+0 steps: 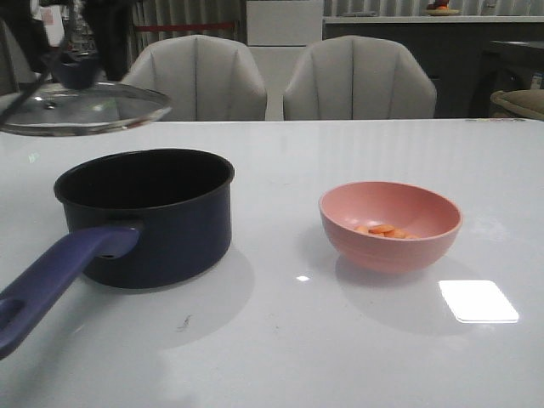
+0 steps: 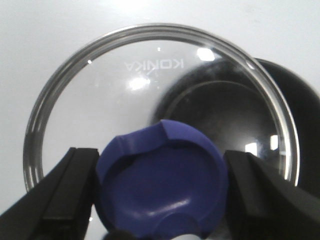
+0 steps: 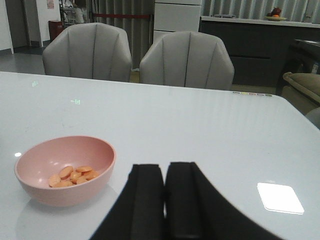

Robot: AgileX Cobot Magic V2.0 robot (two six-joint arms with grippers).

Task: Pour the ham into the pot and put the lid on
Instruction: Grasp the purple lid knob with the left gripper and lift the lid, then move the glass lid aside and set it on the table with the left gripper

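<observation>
The dark navy pot (image 1: pixel 153 217) stands at the left of the table, its blue-purple handle (image 1: pixel 55 276) pointing toward me. My left gripper (image 2: pixel 161 192) is shut on the lid's dark blue knob (image 2: pixel 162 182) and holds the glass lid (image 1: pixel 81 108) in the air above and left of the pot. Through the glass, the left wrist view shows part of the pot (image 2: pixel 225 115). Several orange-pink ham slices (image 1: pixel 384 230) lie in the pink bowl (image 1: pixel 391 225) at the right. My right gripper (image 3: pixel 165 200) is shut and empty, beside the bowl (image 3: pixel 65 170) and apart from it.
Two grey chairs (image 1: pixel 276 81) stand behind the table's far edge. A bright light reflection (image 1: pixel 478 301) lies on the white table (image 1: pixel 280 348) near the bowl.
</observation>
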